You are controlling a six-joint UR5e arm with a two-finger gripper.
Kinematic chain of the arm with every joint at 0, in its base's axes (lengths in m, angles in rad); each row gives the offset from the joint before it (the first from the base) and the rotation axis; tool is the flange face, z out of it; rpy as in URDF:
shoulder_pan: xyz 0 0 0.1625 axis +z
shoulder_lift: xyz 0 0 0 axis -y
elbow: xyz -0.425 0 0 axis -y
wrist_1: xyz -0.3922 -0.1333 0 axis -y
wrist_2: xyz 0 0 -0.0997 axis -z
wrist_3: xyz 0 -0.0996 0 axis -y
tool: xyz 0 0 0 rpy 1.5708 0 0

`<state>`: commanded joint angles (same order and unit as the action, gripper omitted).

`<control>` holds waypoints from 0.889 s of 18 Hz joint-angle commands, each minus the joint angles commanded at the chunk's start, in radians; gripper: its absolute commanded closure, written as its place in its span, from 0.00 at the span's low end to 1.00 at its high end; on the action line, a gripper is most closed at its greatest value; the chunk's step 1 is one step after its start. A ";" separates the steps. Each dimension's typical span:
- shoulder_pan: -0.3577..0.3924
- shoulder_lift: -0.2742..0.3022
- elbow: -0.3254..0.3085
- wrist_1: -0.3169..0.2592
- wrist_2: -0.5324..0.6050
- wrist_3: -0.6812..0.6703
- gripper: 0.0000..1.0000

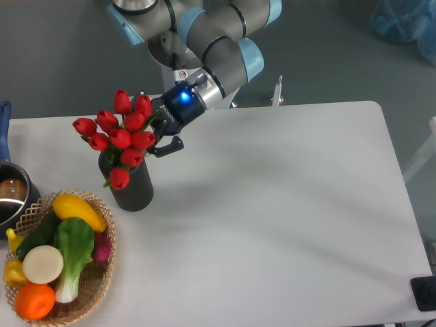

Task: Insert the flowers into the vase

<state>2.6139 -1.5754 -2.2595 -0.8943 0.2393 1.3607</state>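
The gripper (158, 134) is standing beside the flowers (120, 136) over the vase (134, 191) (its grip is hidden, I cannot tell).

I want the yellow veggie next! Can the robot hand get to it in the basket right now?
Probably not yet. The hand seems to be holding the flowers over the vase. The yellow veggie lies on top in the basket, uncovered, so the way looks free afterwards.

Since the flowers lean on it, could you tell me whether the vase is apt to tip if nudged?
Probably: the vase is tall and narrow. The flowers overhang its mouth, likely making it top-heavy. Its flat base should prevent rolling.
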 joint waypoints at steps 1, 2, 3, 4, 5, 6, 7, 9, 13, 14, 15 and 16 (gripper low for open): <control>0.000 0.002 0.000 0.000 0.000 0.000 0.00; 0.000 0.002 0.000 0.000 0.000 0.002 0.00; 0.000 0.003 0.002 0.000 0.000 0.002 0.00; 0.002 0.003 0.003 0.000 0.000 0.002 0.00; 0.002 0.003 0.003 0.000 0.002 0.003 0.00; 0.003 0.003 0.003 0.000 0.003 0.003 0.00; 0.003 0.009 0.003 0.000 0.005 0.002 0.00; 0.003 0.021 0.003 0.000 0.023 0.002 0.00; 0.011 0.034 0.005 0.000 0.055 0.000 0.00; 0.014 0.041 0.006 0.000 0.057 0.000 0.00; 0.018 0.049 0.009 0.000 0.064 0.002 0.00; 0.029 0.063 0.009 0.000 0.084 0.002 0.00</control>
<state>2.6429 -1.5126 -2.2504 -0.8943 0.3235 1.3622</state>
